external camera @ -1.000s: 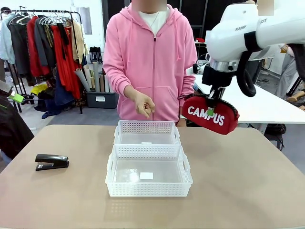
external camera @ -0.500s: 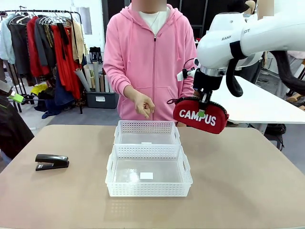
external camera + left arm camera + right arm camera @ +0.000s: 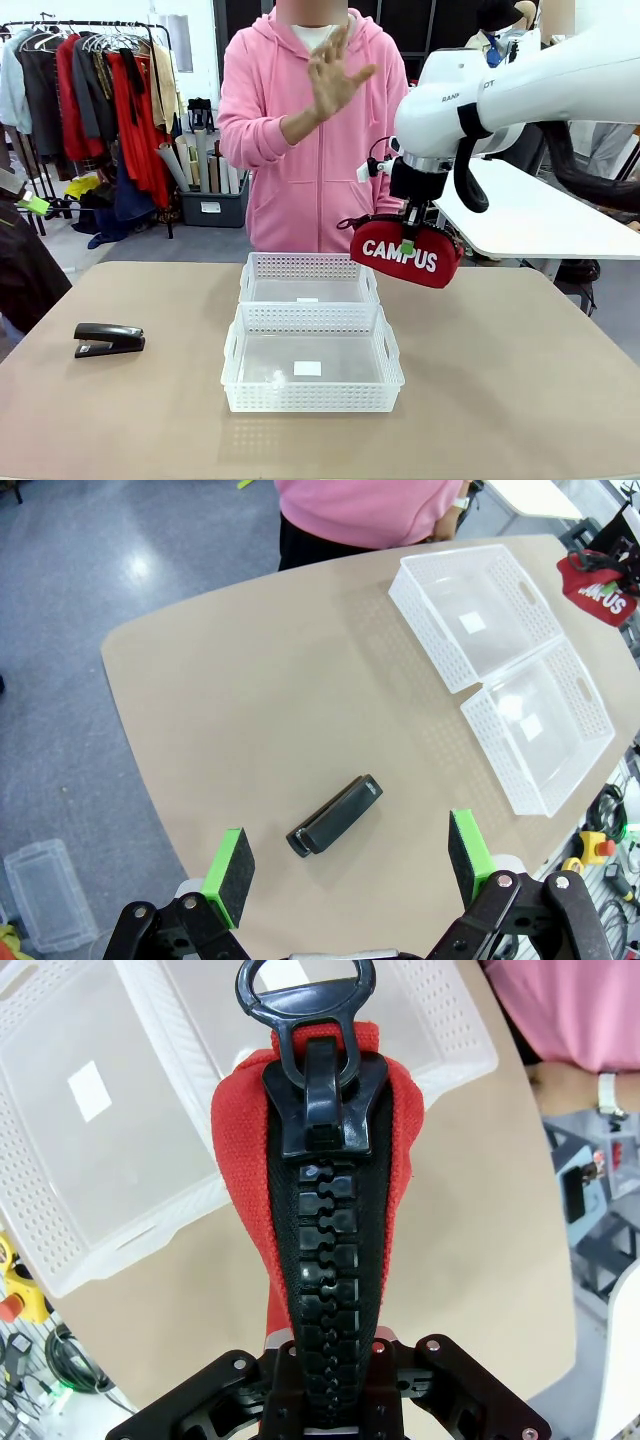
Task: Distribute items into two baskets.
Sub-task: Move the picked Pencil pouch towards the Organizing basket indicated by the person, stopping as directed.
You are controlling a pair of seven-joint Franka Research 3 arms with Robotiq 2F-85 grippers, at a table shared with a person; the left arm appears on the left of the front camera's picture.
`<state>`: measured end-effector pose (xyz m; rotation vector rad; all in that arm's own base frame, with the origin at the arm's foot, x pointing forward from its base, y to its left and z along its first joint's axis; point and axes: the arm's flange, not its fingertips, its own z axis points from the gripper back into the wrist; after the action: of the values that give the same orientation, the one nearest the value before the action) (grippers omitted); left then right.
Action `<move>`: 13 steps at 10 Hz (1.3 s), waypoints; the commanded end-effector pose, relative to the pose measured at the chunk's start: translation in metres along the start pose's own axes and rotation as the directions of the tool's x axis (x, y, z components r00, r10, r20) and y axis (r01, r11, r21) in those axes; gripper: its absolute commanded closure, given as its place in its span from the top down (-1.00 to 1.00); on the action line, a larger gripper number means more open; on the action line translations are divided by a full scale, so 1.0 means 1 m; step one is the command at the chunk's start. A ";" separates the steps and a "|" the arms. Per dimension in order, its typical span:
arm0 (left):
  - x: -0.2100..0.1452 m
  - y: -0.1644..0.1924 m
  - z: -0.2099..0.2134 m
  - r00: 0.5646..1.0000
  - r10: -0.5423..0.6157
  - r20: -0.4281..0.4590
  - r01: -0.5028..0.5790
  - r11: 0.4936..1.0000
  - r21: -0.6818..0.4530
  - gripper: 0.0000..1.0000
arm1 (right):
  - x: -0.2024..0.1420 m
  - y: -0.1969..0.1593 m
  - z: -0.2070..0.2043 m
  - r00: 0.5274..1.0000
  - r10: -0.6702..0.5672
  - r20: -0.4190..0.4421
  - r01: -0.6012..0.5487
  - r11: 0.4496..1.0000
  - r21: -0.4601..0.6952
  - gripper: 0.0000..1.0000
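Right gripper (image 3: 407, 240) has shifted left with the red pouch (image 3: 405, 258), which now hangs in the air by the far basket's (image 3: 308, 266) right rim; fingers clamped on the pouch's top, along the zipper; person's hand (image 3: 335, 72) went from low to raised, open; left gripper (image 3: 348, 858) fingers wide apart, holding nothing; stapler (image 3: 108, 339) flat on the table (image 3: 520, 380), well left of the near basket (image 3: 310, 400).
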<state>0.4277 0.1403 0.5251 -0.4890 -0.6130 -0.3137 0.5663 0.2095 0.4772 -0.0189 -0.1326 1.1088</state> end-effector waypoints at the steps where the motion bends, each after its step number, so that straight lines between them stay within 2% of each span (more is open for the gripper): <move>1: 0.000 0.000 0.001 1.000 -0.002 0.005 0.002 1.000 -0.009 1.00 | 0.011 -0.006 0.000 0.999 0.040 0.024 -0.039 0.999 -0.014 -1.00; 2: 0.000 0.000 0.001 1.000 -0.002 0.005 0.002 1.000 -0.009 1.00 | -0.004 -0.007 0.002 0.998 0.056 0.004 -0.056 0.998 -0.016 -1.00; 3: 0.000 0.000 0.001 1.000 -0.002 0.005 0.002 1.000 -0.009 1.00 | -0.057 0.000 0.023 0.998 0.040 -0.049 -0.043 0.996 -0.076 -1.00; 4: 0.000 0.000 0.001 1.000 -0.002 0.005 0.002 1.000 -0.009 1.00 | -0.115 0.013 0.044 0.994 -0.005 -0.112 -0.005 0.996 -0.089 -1.00; 5: 0.000 0.000 0.001 1.000 -0.002 0.005 0.002 1.000 -0.009 1.00 | -0.161 0.028 0.057 0.989 -0.051 -0.138 0.045 0.998 -0.049 -1.00; 6: 0.000 0.000 0.001 1.000 -0.002 0.005 0.002 1.000 -0.009 1.00 | -0.191 0.034 0.060 0.989 -0.071 -0.126 0.065 0.997 -0.049 -1.00; 8: 0.000 0.000 0.001 1.000 -0.002 0.005 0.002 1.000 -0.009 1.00 | -0.185 0.025 0.053 0.996 -0.047 -0.070 0.046 0.999 -0.012 -1.00; 11: 0.000 0.000 0.001 1.000 -0.002 0.005 0.002 1.000 -0.009 1.00 | -0.189 0.019 0.053 0.998 -0.042 -0.056 0.042 0.999 -0.004 -1.00; 12: 0.000 0.000 0.001 1.000 -0.002 0.005 0.002 1.000 -0.009 1.00 | -0.191 0.016 0.056 0.998 -0.020 -0.054 0.019 1.000 -0.007 -1.00; 13: 0.000 0.000 0.001 1.000 -0.002 0.005 0.002 1.000 -0.009 1.00 | -0.191 0.028 0.049 0.993 -0.061 -0.097 0.060 0.998 -0.012 -1.00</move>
<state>0.4277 0.1404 0.5251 -0.4884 -0.6127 -0.3134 0.4559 0.0512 0.5036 -0.0769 -0.0508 1.0505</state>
